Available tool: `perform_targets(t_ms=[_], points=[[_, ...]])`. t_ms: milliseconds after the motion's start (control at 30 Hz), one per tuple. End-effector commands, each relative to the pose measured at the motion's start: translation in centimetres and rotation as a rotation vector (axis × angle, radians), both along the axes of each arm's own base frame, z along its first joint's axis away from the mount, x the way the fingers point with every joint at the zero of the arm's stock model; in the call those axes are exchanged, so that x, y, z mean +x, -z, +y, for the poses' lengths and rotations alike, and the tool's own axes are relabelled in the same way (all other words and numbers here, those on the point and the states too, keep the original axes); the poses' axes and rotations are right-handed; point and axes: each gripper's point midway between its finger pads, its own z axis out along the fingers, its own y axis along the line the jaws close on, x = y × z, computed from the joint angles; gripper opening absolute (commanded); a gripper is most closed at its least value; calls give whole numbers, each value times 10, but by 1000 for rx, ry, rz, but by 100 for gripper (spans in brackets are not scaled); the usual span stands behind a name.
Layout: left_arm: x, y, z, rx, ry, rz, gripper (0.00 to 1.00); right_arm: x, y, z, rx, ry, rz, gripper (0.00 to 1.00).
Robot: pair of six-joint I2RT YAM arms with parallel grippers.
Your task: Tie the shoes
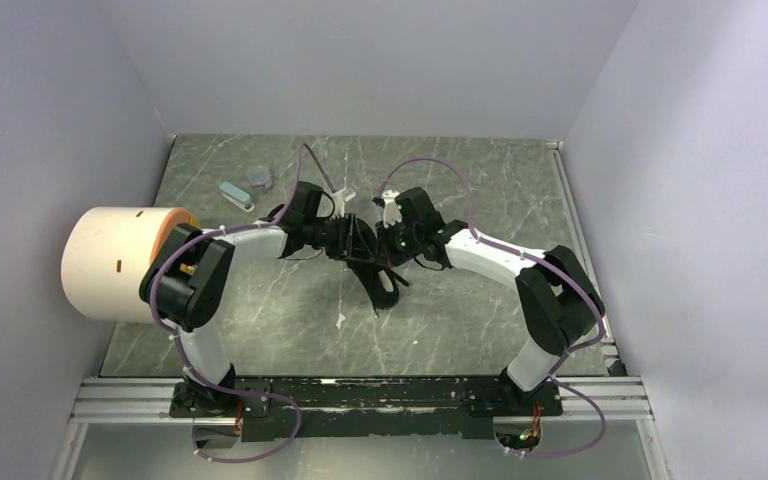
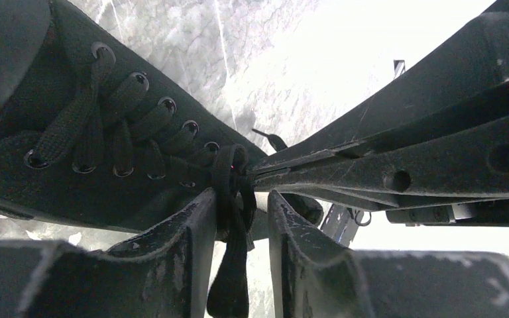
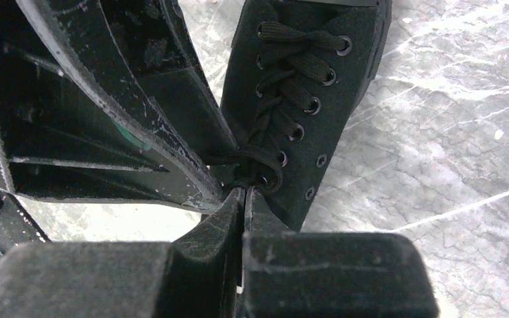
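The small black shoe lies mid-table with its heel toward the near edge. Both grippers meet over its laced top. In the left wrist view the shoe fills the left side. My left gripper is open, and a black lace loop hangs between its fingers. My right gripper is shut, pinching the lace at the shoe's top eyelets. Its closed fingers reach in from the right in the left wrist view. In the top view the left gripper and right gripper nearly touch.
A large white roll with an orange end stands at the left table edge beside the left arm. Small blue-grey items lie at the back left. A white scrap lies near the front. Walls close in on three sides.
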Motion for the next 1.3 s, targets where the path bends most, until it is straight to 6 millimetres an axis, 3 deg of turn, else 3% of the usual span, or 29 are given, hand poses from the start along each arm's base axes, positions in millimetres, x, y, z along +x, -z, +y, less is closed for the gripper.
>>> perform_targets(t_ms=[0,133,400,467,567,700,833,1067,1267], points=[[-4,-13,-4,-49,42,-36,40,0,-2,6,35,-7,9,2],[-10,-4,-3,-16,62,-35,35,0,-5,7,40,-6,9,2],[-2,5,4,59,43,-57,6,-2,-16,4,49,-5,-3,6],[1,4,3,60,38,-63,5,0,-24,-1,52,6,-7,10],[5,3,3,63,38,-78,5,6,-35,-15,63,50,-8,28],[3,2,3,62,44,-86,5,19,-40,-25,85,62,-7,42],[1,2,3,62,45,-78,5,23,-25,-16,79,6,51,42],[-1,3,6,84,57,-74,5,19,-17,4,152,-73,121,39],[-1,3,5,82,64,-71,5,12,-6,5,166,-80,154,36]])
